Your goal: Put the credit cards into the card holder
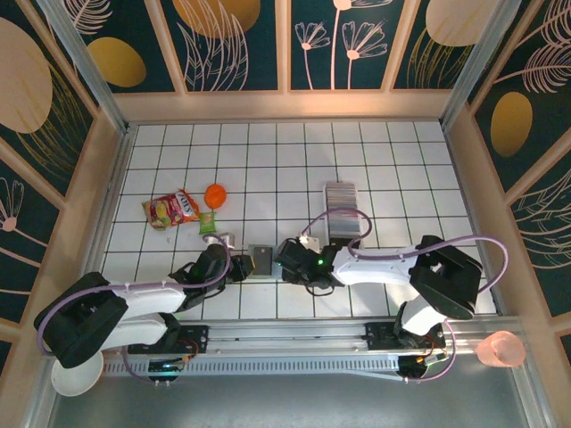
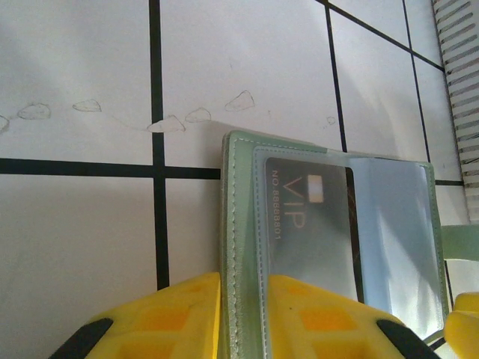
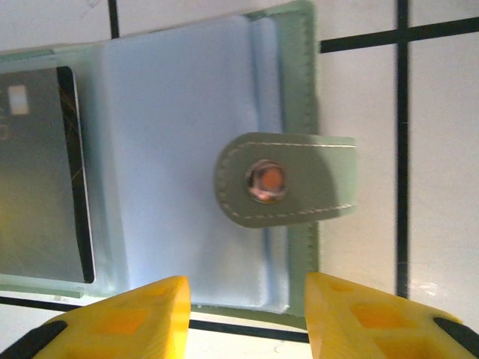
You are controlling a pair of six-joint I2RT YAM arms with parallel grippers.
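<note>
Now the card holder (image 2: 397, 217) is seen lying open on the white-tiled worktop (image 2: 75, 247), between both tools: stitched sage-green cover, glossy clear sleeves. A grey card (image 2: 310, 224) printed "VIP" and "NO 8888…" is tucked in one sleeve. The stitched edge lies between the left tool's parted fingers. The right tool (image 3: 247, 299) is partly open near the rounded clasp tab (image 3: 288, 179), metal snap showing.

The card holder (image 3: 298, 82) looks like matt, stitched faux leather with glossy clear plastic sleeves (image 3: 179, 149); its clasp tab (image 3: 318, 183), at three o'clock, carries a shiny metal snap (image 3: 265, 179).
</note>
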